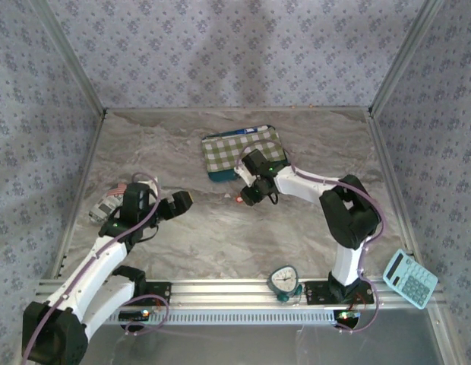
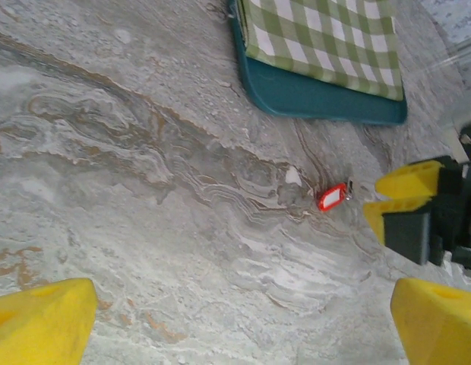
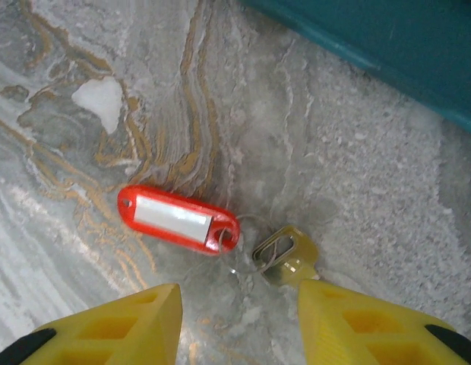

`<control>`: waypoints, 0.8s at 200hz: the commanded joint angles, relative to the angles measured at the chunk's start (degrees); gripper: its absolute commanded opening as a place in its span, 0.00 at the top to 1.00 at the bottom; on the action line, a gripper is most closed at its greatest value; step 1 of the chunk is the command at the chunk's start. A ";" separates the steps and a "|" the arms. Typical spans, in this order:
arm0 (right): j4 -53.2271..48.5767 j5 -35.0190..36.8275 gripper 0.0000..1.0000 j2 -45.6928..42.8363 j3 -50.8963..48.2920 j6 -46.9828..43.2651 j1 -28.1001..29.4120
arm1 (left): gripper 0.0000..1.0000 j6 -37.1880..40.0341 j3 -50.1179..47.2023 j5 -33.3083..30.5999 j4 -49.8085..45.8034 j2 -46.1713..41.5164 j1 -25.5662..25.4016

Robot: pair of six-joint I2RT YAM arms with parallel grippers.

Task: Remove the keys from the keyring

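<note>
1. My right claw (image 1: 249, 196) hangs low over the middle of the desk (image 1: 220, 236), just beside the near edge of the checked pouch (image 1: 247, 152).
2. In the right wrist view its yellow fingers (image 3: 114, 327) stand partly apart with bare desk between them, clenched on nothing that I can see.
3. The red key tag (image 3: 178, 219) lies flat on the desk just beyond those fingertips, with its white label facing up.
4. A thin keyring (image 3: 254, 219) joins the tag to a brass-coloured key (image 3: 285, 255), which also lies flat.
5. The key's head sits right at the tip of one finger and its blade runs out of sight behind that finger. I cannot tell whether they touch.
6. My left claw (image 1: 182, 202) is released, with its jaws spread wide, and it holds nothing.
7. It sits left of the tag and well apart from it, aimed across the desk toward it.
8. From the left wrist camera I see the tag (image 2: 333, 197) with the right claw (image 2: 391, 199) just beside it and the pouch (image 2: 319, 38) beyond.
9. A calculator (image 1: 409, 278) rests at the near right, and a dial timer (image 1: 283, 280) sits on the front rail.
</note>
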 commanded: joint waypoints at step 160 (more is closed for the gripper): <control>-4.19 2.62 0.57 8.03 5.93 -4.30 1.49 | 0.01 -0.07 0.48 -0.10 1.92 1.53 -1.49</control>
